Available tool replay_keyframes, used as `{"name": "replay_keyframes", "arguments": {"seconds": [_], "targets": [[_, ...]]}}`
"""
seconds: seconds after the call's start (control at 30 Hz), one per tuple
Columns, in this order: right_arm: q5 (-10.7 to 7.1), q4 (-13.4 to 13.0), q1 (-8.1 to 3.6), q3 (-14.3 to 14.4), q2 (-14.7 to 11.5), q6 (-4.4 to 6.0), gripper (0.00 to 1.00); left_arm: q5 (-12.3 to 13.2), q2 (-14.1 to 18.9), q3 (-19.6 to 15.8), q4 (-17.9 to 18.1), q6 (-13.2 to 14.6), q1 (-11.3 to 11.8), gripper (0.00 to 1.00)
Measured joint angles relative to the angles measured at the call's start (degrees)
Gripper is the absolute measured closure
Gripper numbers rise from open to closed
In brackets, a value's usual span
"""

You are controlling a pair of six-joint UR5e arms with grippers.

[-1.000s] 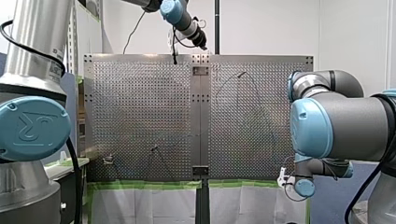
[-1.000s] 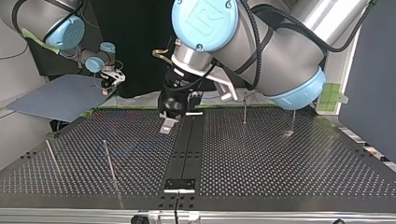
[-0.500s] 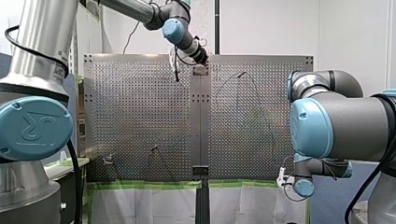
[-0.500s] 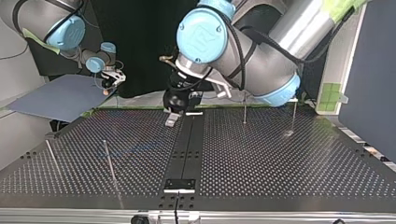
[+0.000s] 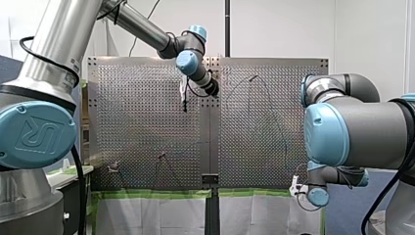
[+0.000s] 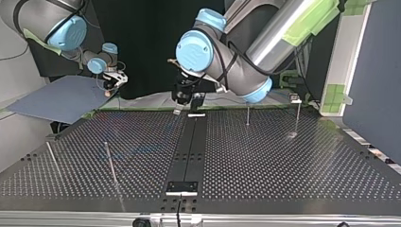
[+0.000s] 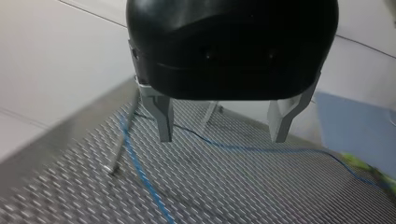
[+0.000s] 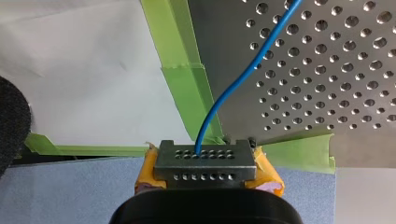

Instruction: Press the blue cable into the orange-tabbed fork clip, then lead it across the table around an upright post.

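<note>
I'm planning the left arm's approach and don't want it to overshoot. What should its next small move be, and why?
Probably lower the left hand a little toward the blue cable. Its fingers are open and hang above the table, where the cable lies loose beneath them, so nothing is gripped there yet. The right hand is shut on the cable beyond the table's edge.

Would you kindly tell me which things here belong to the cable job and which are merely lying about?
Job: blue cable, gripped by my right pincer; my left pincer, open over the perforated table; upright post. The fork clip I cannot make out.
Lying about: green tape; blue-grey sheet.
</note>
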Motion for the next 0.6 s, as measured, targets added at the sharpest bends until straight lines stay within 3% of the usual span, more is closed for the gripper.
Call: {"name": "replay_keyframes", "arguments": {"seconds": [0.27, 0.6], "targets": [[0.0, 0.0, 0.13, -0.02, -0.03, -0.14, 1.0, -3.49, -3.74, -4.53, 4.51, 0.15, 0.24, 0.0], [0.0, 0.0, 0.27, -0.15, -0.04, -0.18, 1.0, -5.61, -4.05, -10.4, 10.41, 1.7, -0.35, 0.0]]}}
